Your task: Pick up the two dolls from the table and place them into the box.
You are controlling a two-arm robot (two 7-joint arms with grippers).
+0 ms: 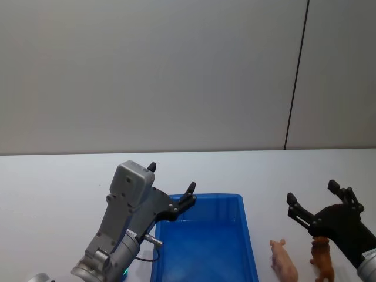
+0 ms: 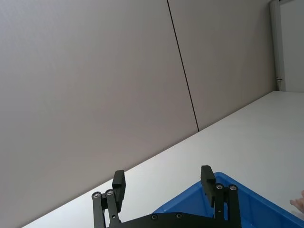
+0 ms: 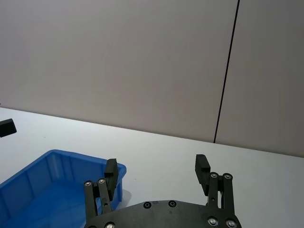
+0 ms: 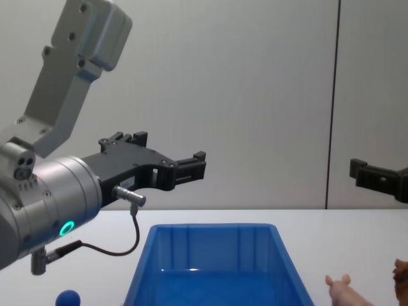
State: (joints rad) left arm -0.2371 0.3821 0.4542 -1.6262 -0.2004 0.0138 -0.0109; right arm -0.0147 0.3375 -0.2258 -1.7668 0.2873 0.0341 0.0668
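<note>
1. Two dolls stand on the table [image 1: 59, 188] to the right of the box [image 1: 249, 247], well toward the near edge. The pink pig [image 1: 284, 260] is just beside the box's right wall, and the brown doll [image 1: 322, 258] is a little farther right.
2. Seen from the head, the brown doll's upper part is hidden behind the right gripper's dark body. From the chest only a sliver of it [image 4: 400, 277] shows at the right edge.
3. The pig [image 4: 344, 290] is cut off by the lower edge of the chest view, with only its head and back visible. A pale scrap of it [image 2: 298, 203] shows at the edge of the left wrist view.
4. The right gripper [image 1: 312, 192] hangs above the two dolls with its fingers spread wide, nothing between them. Its wrist view shows the same gap [image 3: 156, 164], with bare table and the box's far corner [image 3: 52, 166] beyond.
5. From the chest, one dark finger [image 4: 366, 173] of that gripper pokes in from the right edge. The rest is out of frame.
6. The left gripper [image 1: 171, 177] hovers over the box's far left corner, fingers also spread and holding nothing [image 2: 163, 175]. Its dark body covers the far end of the box's left rim in the head view.
7. The box's near end is cut off in both the head and chest views [image 4: 210, 239], so part of its floor cannot be seen.
8. A small blue ball [image 4: 67, 298] sits on the table to the left of the box, half cut off by the lower edge.
</note>
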